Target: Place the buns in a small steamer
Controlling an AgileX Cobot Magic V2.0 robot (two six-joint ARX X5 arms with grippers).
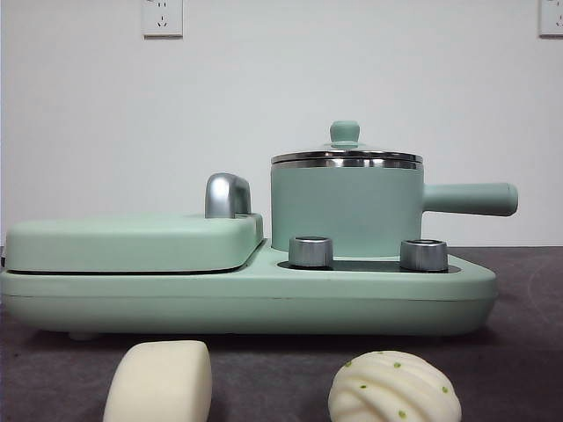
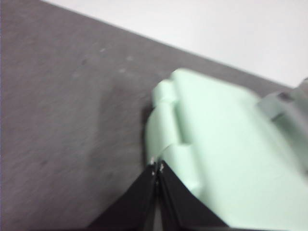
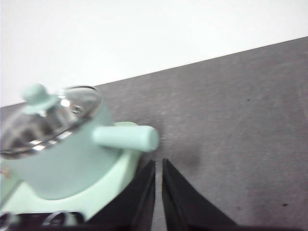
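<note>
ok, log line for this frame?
buns: on table, untouched | steamer: lid on | left hand: shut, empty | right hand: shut, empty

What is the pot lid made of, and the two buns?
The lid looks like clear glass in a shiny steel rim: it glints and is see-through. The smooth bun and ridged bun look like soft, matte steamed dough, though they may be models.
</note>
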